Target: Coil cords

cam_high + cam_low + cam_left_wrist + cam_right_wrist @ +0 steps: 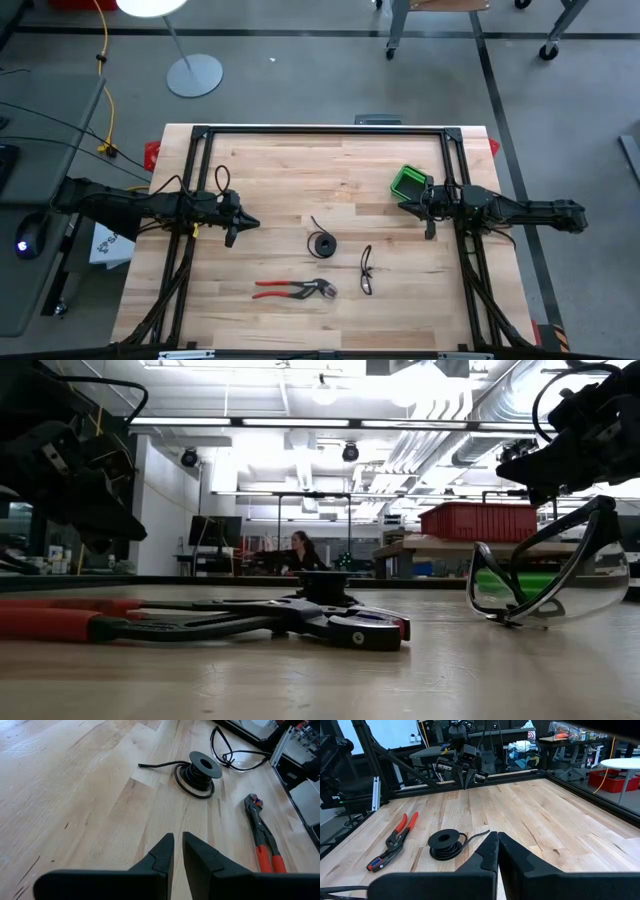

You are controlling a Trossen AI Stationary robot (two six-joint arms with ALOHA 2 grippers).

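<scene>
The left tool [236, 228] hovers closed over the table [280, 170]; the right tool [425, 212] is likewise closed. Between them, mid-table, lies the cord [321, 243], coiled around a black spool [205, 764], its loose end pointing toward the table's far edge.

Thin black cord [321, 241], wound in a tight coil around a small black spool lying flat on the wooden table's middle, one short free end trailing loose across the wood away from the coil.
</scene>
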